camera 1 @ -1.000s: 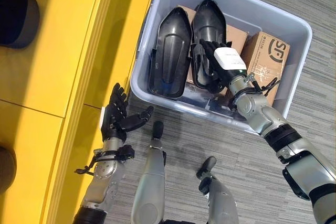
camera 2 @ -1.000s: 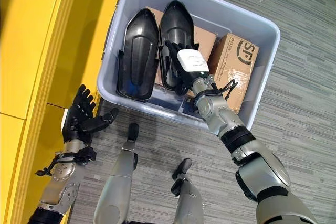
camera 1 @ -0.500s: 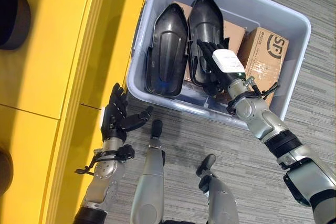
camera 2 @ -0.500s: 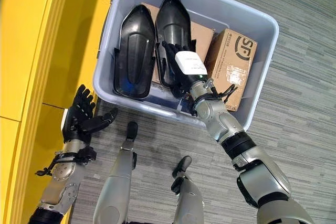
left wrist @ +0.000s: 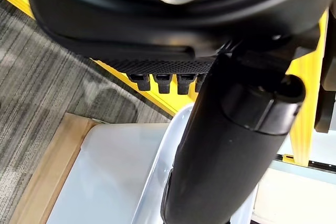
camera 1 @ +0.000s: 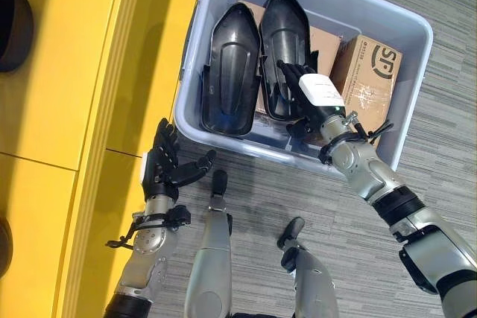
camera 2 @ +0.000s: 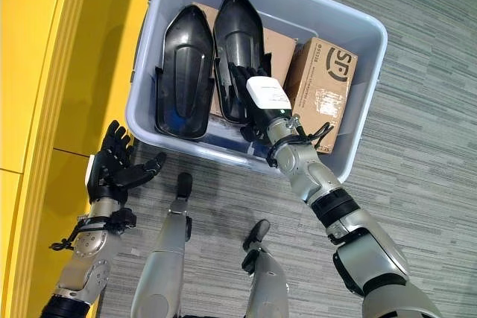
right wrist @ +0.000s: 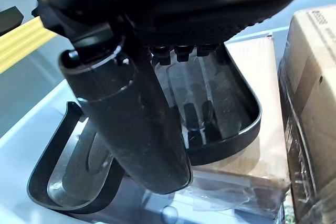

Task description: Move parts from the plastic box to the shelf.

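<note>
Currently right hand [camera 1: 313, 98] reaches into the plastic box [camera 1: 417, 31], fingers straight over the right black part [camera 1: 287, 50], nothing clamped; left black part [camera 1: 231, 68] beside it at 9 o'clock, cardboard boxes [camera 1: 369, 83] at 3. Left hand [camera 1: 164, 165] idle, fingers spread, near the box's 7 o'clock corner. Risk: smooth curved shell slips, or snags its neighbour on lifting. Grey carpet [camera 1: 447, 139]; yellow shelf [camera 1: 74, 72] at 9 o'clock

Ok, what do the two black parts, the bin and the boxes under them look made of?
Black parts: moulded plastic by the look, glossy with soft highlights and thin raised rims. Bin: pale grey-blue plastic, smooth, slightly translucent walls. Boxes: brown cardboard; the upright one has shiny clear tape or film across it. The right hand reaches over one part; grip unclear.
</note>
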Motion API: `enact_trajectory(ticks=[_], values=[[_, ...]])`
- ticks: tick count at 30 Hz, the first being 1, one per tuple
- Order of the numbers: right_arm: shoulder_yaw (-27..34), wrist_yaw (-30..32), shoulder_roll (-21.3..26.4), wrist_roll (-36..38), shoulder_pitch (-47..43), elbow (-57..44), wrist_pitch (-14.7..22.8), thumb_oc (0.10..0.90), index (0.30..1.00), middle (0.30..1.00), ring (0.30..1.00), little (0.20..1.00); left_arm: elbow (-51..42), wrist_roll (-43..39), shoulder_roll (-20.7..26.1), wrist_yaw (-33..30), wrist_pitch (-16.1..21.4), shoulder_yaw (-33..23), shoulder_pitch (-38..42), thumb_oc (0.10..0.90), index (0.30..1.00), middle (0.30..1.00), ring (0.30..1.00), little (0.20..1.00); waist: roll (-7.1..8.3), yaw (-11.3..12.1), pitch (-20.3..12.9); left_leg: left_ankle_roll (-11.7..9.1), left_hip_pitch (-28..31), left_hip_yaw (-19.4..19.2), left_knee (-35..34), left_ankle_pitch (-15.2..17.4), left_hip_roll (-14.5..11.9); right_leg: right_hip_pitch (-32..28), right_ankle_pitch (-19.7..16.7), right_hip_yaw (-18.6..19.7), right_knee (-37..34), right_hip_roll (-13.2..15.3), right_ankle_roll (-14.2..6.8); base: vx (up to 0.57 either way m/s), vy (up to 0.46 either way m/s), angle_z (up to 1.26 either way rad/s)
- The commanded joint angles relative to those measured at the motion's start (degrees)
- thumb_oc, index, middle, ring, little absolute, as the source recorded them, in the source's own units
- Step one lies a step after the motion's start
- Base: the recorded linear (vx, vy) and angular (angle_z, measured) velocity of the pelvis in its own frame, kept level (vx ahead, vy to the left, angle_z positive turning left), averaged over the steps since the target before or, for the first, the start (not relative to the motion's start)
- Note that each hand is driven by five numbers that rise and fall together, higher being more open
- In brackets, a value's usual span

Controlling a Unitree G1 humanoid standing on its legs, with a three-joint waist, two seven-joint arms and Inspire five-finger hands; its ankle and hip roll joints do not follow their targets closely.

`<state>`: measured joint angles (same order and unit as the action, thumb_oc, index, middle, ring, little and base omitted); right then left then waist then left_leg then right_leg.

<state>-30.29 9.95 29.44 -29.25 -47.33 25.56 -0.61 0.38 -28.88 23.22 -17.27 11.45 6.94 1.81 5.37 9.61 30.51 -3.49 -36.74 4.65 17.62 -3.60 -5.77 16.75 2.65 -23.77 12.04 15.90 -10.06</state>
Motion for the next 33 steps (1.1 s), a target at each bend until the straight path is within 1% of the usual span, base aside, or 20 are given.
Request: enact_trajectory(ticks=[1, 9, 11, 12, 16, 19, 20, 22, 23, 24, 25, 27, 28, 30, 33], values=[[2.04, 3.02, 0.89, -1.68, -5.46, -1.39, 1.28, 0.9, 1.0, 1.0, 1.0, 1.0, -8.01, 1.65, -0.78, -0.71, 5.68, -1.37, -0.09, 0.9, 1.0, 1.0, 1.0, 1.0, -0.79, 0.34, -0.71, -0.82, 2.02, -0.97, -3.1, 1.25, -4.75, 0.58, 0.42, 2.7, 5.11, 3.04, 0.44, 0.0, 0.0, 0.0], [0.78, 3.71, 0.36, -1.32, -8.0, 0.97, 0.8, 0.9, 1.0, 1.0, 1.0, 1.0, -8.68, 1.16, -0.42, -1.07, 6.2, -1.09, -0.27, 0.9, 1.0, 1.0, 1.0, 1.0, -1.11, 0.5, -0.71, -0.63, -1.41, -0.72, 0.15, 2.53, -4.28, 3.75, 1.27, 3.01, 8.17, 3.23, 0.56, -0.01, 0.005, -0.01], [0.32, 3.8, 0.07, -1.28, -8.58, 1.23, 0.78, 0.9, 1.0, 1.0, 1.0, 1.0, -8.9, 1.19, -0.45, -1.47, 6.45, -0.85, -0.34, 0.9, 1.0, 1.0, 1.0, 1.0, -1.22, 0.56, -0.71, -0.56, -3.62, -0.4, 2.18, 3.31, -4.07, 5.63, 1.75, 3.13, 9.94, 3.4, 0.64, -0.03, 0.04, 0.02], [-0.25, 4.28, -0.2, -1.38, -9.55, 2.18, 0.49, 0.9, 1.0, 1.0, 1.0, 1.0, -8.94, 1.19, -0.36, -1.85, 6.66, -0.75, -0.3, 0.9, 1.0, 1.0, 1.0, 1.0, -1.36, 0.69, -0.71, -0.49, -6.52, -0.23, 5.07, 4.36, -3.9, 8.28, 2.24, 3.32, 12.43, 3.68, 0.69, -0.03, 0.054, 0.07], [-0.03, 5.4, 0.04, -1.71, -10.27, 2.62, -0.04, 0.9, 1.0, 1.0, 1.0, 1.0, -9.08, 1.25, -0.1, -2.43, 6.93, -0.27, -0.13, 0.9, 1.0, 1.0, 1.0, 1.0, -1.79, 0.68, -0.71, -0.3, -10.57, 0.2, 7.75, 5.31, -3.44, 12.05, 2.94, 3.7, 15.28, 3.95, 0.89, -0.01, 0.013, 0.01], [-0.07, 5.78, 0.86, -1.56, -11.08, 2.69, -0.3, 0.9, 1.0, 1.0, 1.0, 1.0, -9.21, 1.32, 0.11, -2.79, 7.0, -0.03, 0.2, 0.9, 1.0, 1.0, 1.0, 1.0, -2.18, 0.65, -0.71, -0.13, -14.06, 0.6, 10.2, 6.03, -2.97, 15.53, 3.81, 4.04, 18.15, 4.43, 1.09, 0.0, 0.006, 0.02], [-0.08, 5.79, 0.9, -1.54, -11.18, 2.71, -0.29, 0.9, 1.0, 1.0, 1.0, 1.0, -9.19, 1.32, 0.1, -2.79, 7.0, -0.04, 0.29, 0.9, 1.0, 1.0, 1.0, 1.0, -2.18, 0.66, -0.71, -0.12, -14.28, 0.62, 10.41, 6.1, -2.95, 15.76, 3.91, 4.1, 18.38, 4.48, 1.09, 0.0, 0.024, 0.06], [0.03, 6.35, 2.3, -1.37, -12.3, 2.86, -0.54, 0.9, 1.0, 1.0, 1.0, 1.0, -9.45, 1.21, 0.26, -3.17, 7.35, 0.22, 0.45, 0.9, 1.0, 1.0, 1.0, 1.0, -2.53, 0.5, -0.71, 0.15, -17.28, 1.11, 12.22, 6.79, -2.52, 19.42, 4.72, 4.51, 21.43, 4.94, 1.25, 0.03, 0.014, 0.04], [-0.06, 6.66, 2.38, -0.83, -12.0, 3.17, -0.52, 0.9, 1.0, 1.0, 1.0, 1.0, -9.45, 1.22, 0.23, -3.43, 7.5, 0.41, -0.07, 0.9, 1.0, 1.0, 1.0, 1.0, -2.48, 0.31, -0.71, -0.23, -17.33, 1.44, 13.59, 8.48, -2.31, 19.63, 6.04, 5.35, 22.92, 4.98, 0.86, 0.0, 0.0, 0.0], [0.1, 6.76, 2.57, -0.82, -12.61, 3.16, -0.5, 0.9, 1.0, 1.0, 1.0, 1.0, -9.6, 1.26, 0.28, -3.45, 7.52, 0.23, 0.5, 0.9, 1.0, 1.0, 1.0, 1.0, -2.56, 0.37, -0.71, 0.23, -18.89, 1.29, 13.56, 7.21, -2.29, 21.02, 5.23, 4.9, 22.9, 5.08, 1.31, 0.07, -0.018, 0.06], [-0.47, 7.06, 3.13, -0.82, -12.58, 3.63, -0.74, 0.9, 1.0, 1.0, 1.0, 1.0, -9.74, 1.19, 0.25, -3.92, 7.85, 0.37, -0.2, 0.9, 1.0, 1.0, 1.0, 1.0, -2.66, 0.25, -0.71, -0.08, -19.36, 1.84, 14.9, 9.03, -1.86, 21.88, 6.87, 5.8, 24.95, 5.22, 0.97, 0.01, 0.007, 0.18], [-0.99, 7.28, 3.88, -1.25, -13.41, 4.4, -0.98, 0.9, 1.0, 1.0, 1.0, 1.0, -9.97, 1.2, 0.22, -4.17, 8.05, 0.34, -0.08, 0.9, 1.0, 1.0, 1.0, 1.0, -2.91, 0.19, -0.71, -0.01, -21.47, 2.27, 15.91, 9.1, -1.61, 24.16, 7.34, 5.91, 26.59, 5.62, 1.04, 0.05, -0.012, 0.14], [-1.03, 7.31, 3.86, -1.24, -13.41, 4.44, -0.97, 0.9, 1.0, 1.0, 1.0, 1.0, -9.98, 1.21, 0.2, -4.18, 8.06, 0.33, -0.11, 0.9, 1.0, 1.0, 1.0, 1.0, -2.89, 0.17, -0.71, -0.01, -21.49, 2.25, 16.04, 9.21, -1.59, 24.2, 7.45, 5.97, 26.72, 5.67, 1.01, 0.0, 0.0, 0.0], [-1.88, 7.63, 5.08, -2.17, -14.7, 5.85, -1.34, 0.9, 1.0, 1.0, 1.0, 1.0, -10.37, 1.07, 0.57, -4.43, 8.41, 0.12, 0.29, 0.9, 1.0, 1.0, 1.0, 1.0, -3.21, 0.28, -0.71, 0.25, -23.88, 2.74, 16.53, 8.7, -1.34, 26.86, 7.4, 5.93, 28.08, 5.88, 1.14, 0.01, 0.003, -0.03], [-2.38, 7.95, 5.9, -2.85, -15.04, 6.48, -1.54, 0.9, 1.0, 1.0, 1.0, 1.0, -10.6, 0.8, 0.4, -4.54, 8.53, 0.34, -0.06, 0.9, 1.0, 1.0, 1.0, 1.0, -3.38, 0.28, -0.71, 0.36, -24.86, 2.94, 17.54, 9.36, -1.15, 28.34, 8.08, 6.46, 29.46, 6.18, 0.98, 0.0, 0.0, 0.0]])
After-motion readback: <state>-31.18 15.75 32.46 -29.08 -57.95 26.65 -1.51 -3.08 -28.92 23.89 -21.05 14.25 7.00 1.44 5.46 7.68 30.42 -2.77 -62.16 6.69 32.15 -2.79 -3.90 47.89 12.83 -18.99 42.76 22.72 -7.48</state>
